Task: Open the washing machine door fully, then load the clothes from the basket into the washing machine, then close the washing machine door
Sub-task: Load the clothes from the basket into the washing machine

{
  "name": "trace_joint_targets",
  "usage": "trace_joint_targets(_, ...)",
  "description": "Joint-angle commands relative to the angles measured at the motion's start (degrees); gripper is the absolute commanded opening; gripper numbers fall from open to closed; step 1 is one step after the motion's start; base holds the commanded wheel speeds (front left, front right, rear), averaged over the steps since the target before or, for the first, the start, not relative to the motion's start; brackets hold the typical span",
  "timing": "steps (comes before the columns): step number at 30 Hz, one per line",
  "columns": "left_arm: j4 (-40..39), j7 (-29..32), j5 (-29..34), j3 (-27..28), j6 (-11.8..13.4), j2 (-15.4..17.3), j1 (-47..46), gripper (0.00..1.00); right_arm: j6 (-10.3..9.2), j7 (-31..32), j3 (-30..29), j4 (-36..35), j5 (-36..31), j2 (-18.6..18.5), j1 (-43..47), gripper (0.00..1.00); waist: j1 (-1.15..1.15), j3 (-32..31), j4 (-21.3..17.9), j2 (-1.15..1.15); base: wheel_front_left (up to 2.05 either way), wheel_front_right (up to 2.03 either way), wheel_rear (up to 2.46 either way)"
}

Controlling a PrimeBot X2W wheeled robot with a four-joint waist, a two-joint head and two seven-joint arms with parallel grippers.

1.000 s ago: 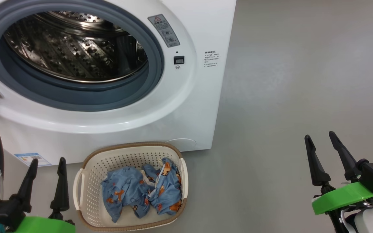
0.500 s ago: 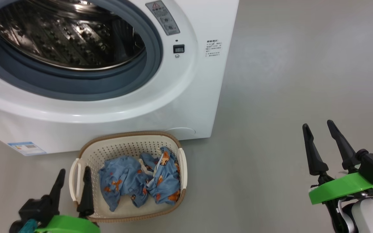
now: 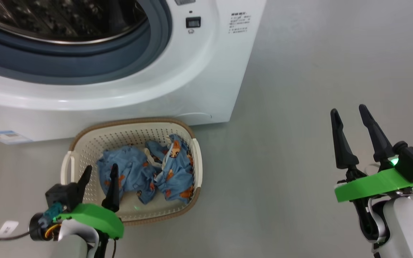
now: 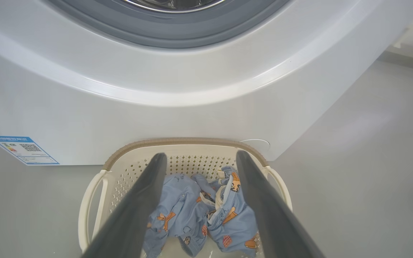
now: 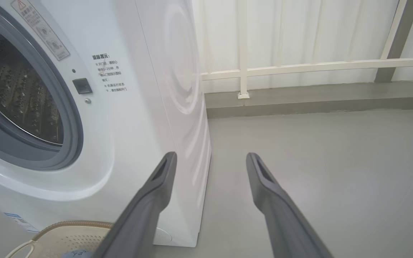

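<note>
With the clothes (image 3: 145, 172) heaped in the basket (image 3: 131, 122), which sits just before the washing machine (image 3: 120, 96), we should sink our wide-open left gripper (image 3: 101, 166) deep into the bunched fabric, while our right gripper (image 3: 347, 109) hangs open and empty, well right of the basket.

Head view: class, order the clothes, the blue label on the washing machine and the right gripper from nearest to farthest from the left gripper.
1. The clothes, in the basket, right at the left gripper fingertips.
2. The blue label, low on the washing machine, off to the left.
3. The right gripper, far across the floor to the right.
</note>
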Motion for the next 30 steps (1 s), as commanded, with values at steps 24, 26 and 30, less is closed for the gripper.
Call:
trace_joint_targets(24, 30.08, 2.24, -0.53, -6.24, 0.03, 8.63, -25.45, 1.0, 0.25, -0.51, 4.29, -5.48, -0.93, 2.05, -8.71, 1.0, 0.0, 16.7, -5.14, 0.0, 0.0, 0.0, 0.0)
trace_joint_targets(26, 30.74, 3.3, -0.79, -6.43, 0.03, 9.33, -26.66, 1.0, 0.25, -0.51, 4.49, -5.83, -1.0, 2.18, -9.18, 1.0, 0.0, 17.9, -5.51, 0.0, 0.0, 0.0, 0.0)
trace_joint_targets(30, 31.57, 5.25, -1.06, -6.77, 0.03, 11.03, -28.63, 1.0, 0.25, -0.51, 4.9, -6.4, -0.96, 2.42, -10.17, 1.0, 0.0, 20.1, -6.38, 0.0, 0.0, 0.0, 0.0)
